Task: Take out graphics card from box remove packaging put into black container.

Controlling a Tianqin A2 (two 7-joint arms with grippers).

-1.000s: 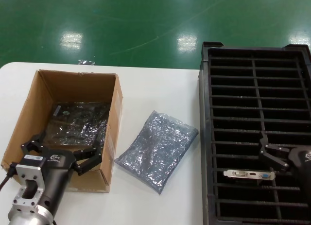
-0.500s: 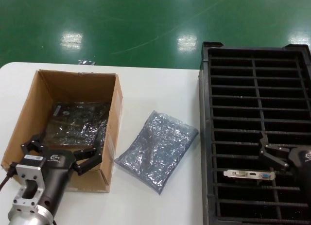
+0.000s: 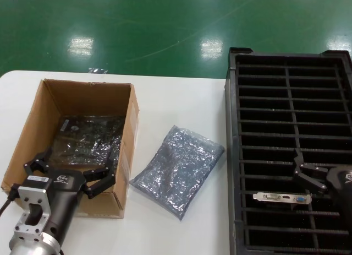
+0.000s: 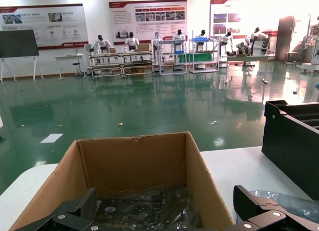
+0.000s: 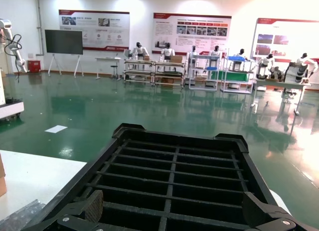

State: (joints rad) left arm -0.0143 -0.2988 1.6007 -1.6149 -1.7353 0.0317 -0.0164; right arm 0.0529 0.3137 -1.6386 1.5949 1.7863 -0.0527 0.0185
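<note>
On the white worktop [image 3: 181, 101], the head view lays out the whole scene: the brown cardboard box [image 3: 41, 103] to the robot's left, the black container [image 3: 234, 156] to its right, and between them an empty, crinkly anti-static bag [image 3: 177, 169] lying flat, apart from both.

Only the head view shows the graphics card [image 3: 281, 197]. It sits in one of the container's slots near the front, its silver end bracket with a blue port facing up. The right pincer [image 3: 311, 178] hovers just beside and above it, over the container, fingers spread wide and holding nothing. The right wrist view misses the card entirely; it shows the ribbed slots of the container [image 5: 174, 171] stretching away, the two open fingertips [image 5: 92, 206] at the frame's edge, and a corner of the bag [image 5: 17, 216].

The left pincer [image 3: 74, 175] sits at the near end of the box, released, its fingers splayed over the front wall. The left wrist view looks into the box [image 4: 134, 161] and shows shiny bagged cards [image 4: 144, 211] on its floor, seen from above in the head view as well [image 3: 88, 139]. The same wrist view catches the container's outer side wall [image 4: 291, 146] off to one side, which the head view also shows.
</note>
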